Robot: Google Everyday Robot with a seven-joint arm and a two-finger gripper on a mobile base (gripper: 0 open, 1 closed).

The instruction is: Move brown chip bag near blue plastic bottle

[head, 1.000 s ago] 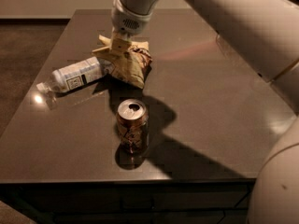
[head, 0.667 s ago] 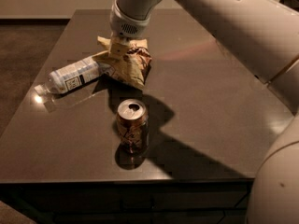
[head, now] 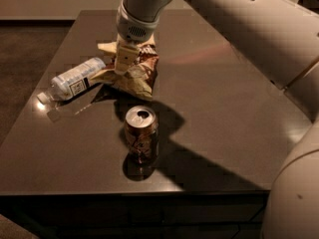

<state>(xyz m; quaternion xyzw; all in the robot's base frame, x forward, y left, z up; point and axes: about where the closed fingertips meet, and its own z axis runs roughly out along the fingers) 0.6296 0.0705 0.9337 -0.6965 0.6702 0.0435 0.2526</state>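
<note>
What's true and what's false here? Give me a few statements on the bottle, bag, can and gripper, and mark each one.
1. The bottle lies on its side. True.
2. The can lies on its side. False: it stands upright, its opened top showing.
3. The gripper is down at the bag. True.
4. The can stands between the bag and the bottle. False: it stands apart in front of the bag, nearer the camera, and the bag is right next to the bottle.
</note>
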